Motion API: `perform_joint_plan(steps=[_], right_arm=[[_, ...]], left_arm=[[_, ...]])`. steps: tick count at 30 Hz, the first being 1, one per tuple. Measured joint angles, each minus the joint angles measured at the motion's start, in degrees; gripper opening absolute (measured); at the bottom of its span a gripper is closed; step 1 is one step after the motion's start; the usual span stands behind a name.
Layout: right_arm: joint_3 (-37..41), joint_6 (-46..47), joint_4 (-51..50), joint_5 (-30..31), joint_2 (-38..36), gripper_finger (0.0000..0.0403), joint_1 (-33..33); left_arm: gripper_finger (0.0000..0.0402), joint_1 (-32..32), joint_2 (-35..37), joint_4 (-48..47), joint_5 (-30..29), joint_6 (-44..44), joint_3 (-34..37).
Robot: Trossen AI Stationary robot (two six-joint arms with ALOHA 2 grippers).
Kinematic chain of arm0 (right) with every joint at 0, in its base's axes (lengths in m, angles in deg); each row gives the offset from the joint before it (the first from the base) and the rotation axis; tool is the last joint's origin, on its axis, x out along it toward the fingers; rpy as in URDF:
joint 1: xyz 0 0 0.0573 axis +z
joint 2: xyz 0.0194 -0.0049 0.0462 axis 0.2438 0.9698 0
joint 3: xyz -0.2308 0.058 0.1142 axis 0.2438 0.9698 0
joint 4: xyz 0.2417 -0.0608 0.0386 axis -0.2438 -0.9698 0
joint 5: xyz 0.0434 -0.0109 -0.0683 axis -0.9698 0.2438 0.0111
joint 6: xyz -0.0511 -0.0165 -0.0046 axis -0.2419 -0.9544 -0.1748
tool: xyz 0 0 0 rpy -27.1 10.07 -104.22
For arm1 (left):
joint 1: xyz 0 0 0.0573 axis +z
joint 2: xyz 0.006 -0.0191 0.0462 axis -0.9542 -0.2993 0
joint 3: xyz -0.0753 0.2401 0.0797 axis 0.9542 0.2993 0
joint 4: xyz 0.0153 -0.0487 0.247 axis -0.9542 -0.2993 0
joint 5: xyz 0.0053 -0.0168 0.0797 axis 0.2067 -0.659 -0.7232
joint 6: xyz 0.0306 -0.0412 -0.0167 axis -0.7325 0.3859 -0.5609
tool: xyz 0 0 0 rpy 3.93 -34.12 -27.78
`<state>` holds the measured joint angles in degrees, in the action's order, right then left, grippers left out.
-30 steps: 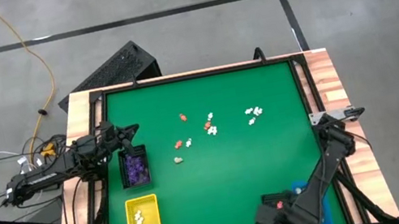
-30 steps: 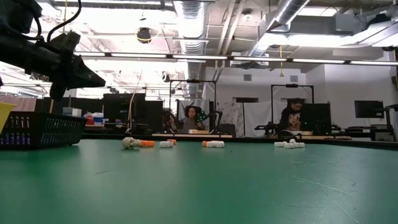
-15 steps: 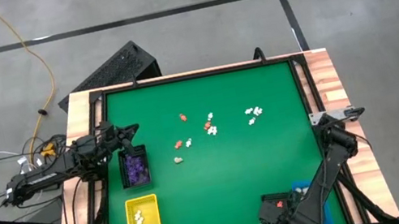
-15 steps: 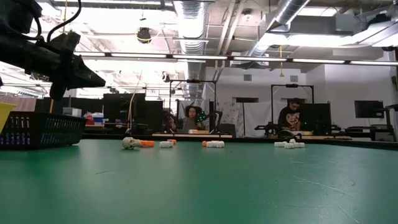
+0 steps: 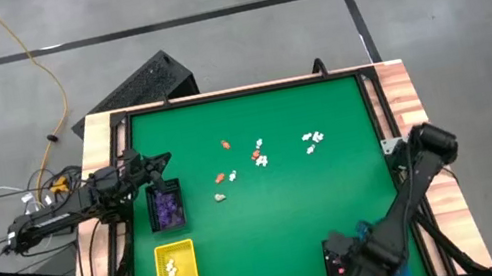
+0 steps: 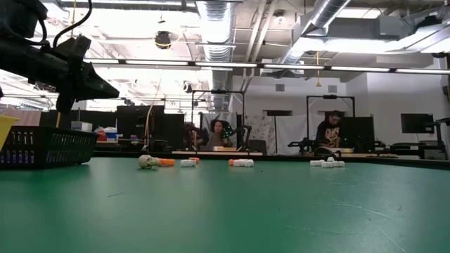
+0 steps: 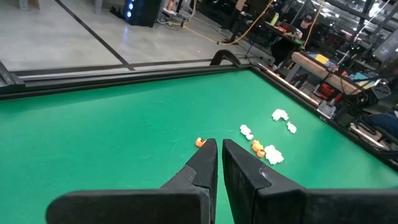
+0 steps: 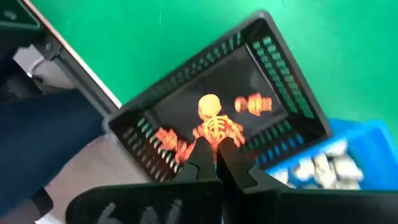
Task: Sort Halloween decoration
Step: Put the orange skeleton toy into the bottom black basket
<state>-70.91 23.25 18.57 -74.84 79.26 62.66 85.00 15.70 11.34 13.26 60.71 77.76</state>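
Tiny orange (image 5: 225, 145), white (image 5: 312, 136) and cream (image 5: 220, 197) figurines lie loose on the green table's middle; they also show in the left wrist view (image 7: 272, 154). My left gripper (image 5: 167, 159) is shut and empty, hovering over the far end of a black tray of purple figurines (image 5: 168, 207). My right gripper (image 8: 217, 149) is at the near right corner (image 5: 342, 265), shut on an orange skeleton figurine (image 8: 213, 121) above a black tray (image 8: 273, 59) that holds other orange figurines (image 8: 253, 103). My right gripper pinches the orange skeleton's lower end (image 8: 214, 138) between its two fingertips. The fingers point down into the black tray. The skeleton sticks out past the tips, over the tray's floor; whether it also touches the floor I cannot tell.
A yellow tray (image 5: 175, 270) with white figurines lies near the front left. A blue tray (image 8: 323, 165) with pale figurines stands beside the right-hand black tray. A raised black rail (image 5: 238, 93) frames the table. People sit at benches beyond the far edge (image 6: 219, 133).
My right arm's elbow has swung up and toward the table's right edge, and its gripper has shifted slightly the same way at the near right corner.
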Motion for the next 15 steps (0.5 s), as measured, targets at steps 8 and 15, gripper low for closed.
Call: perform_joint_plan(steps=[8, 15], right_arm=[[14.12, -0.24, 14.02, -0.56, -3.99, 0.0007, -1.07], [16.54, -0.67, 15.33, -0.84, -4.01, 0.0022, -0.89]], left_arm=[[0.0014, 0.01, -0.01, -0.02, 0.01, 0.00, 0.00], [0.0014, -0.01, -0.01, -0.02, 0.01, 0.00, 0.00]])
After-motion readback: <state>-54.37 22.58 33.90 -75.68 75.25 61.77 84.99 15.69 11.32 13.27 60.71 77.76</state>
